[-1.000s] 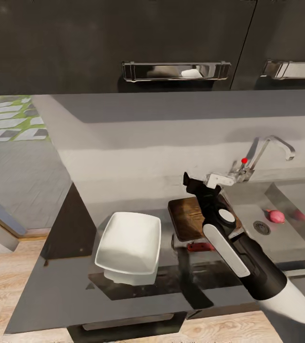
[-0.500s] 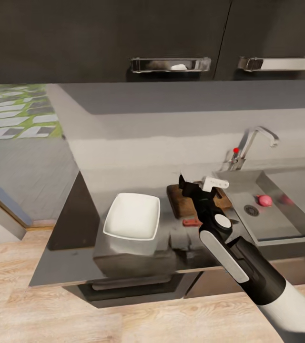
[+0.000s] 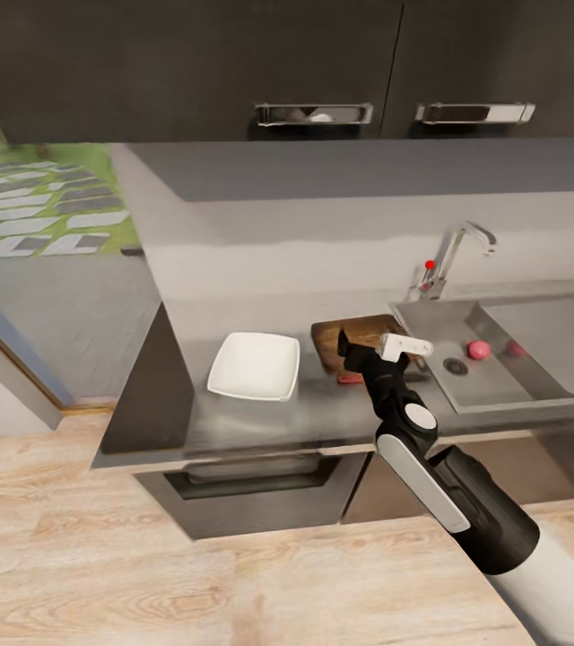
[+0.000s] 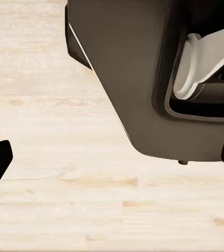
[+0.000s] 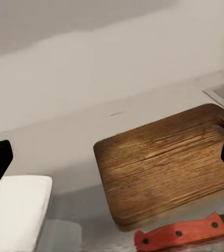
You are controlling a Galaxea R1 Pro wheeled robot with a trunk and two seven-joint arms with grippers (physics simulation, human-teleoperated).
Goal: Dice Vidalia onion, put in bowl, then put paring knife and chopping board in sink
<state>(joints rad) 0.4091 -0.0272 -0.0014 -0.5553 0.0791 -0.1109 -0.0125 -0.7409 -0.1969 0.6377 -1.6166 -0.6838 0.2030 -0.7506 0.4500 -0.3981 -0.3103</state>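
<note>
Head view first: we record the dark glossy countertop running across the frame above dark cabinets, with upper cabinets along the top and a pale wood floor below. Set into the countertop toward the right is the steel sink, its chrome tap and red-knobbed lever at the rear corner. We note a small reddish round item, which we take to be the onion, lying in the basin just beside the dark drain.

The right arm reaches up from the lower right; the right gripper hangs over the near end of the chopping board, its two fingers apart and holding nothing. The white bowl sits on the countertop beside the board, away from the sink, not touching it.

Right wrist view confirms the board lying flat, with the red-handled paring knife on the countertop along its near edge.

Left wrist view shows the floor and part of the robot's dark body; the left gripper's finger tips show at opposite edges, wide apart and empty.
</note>
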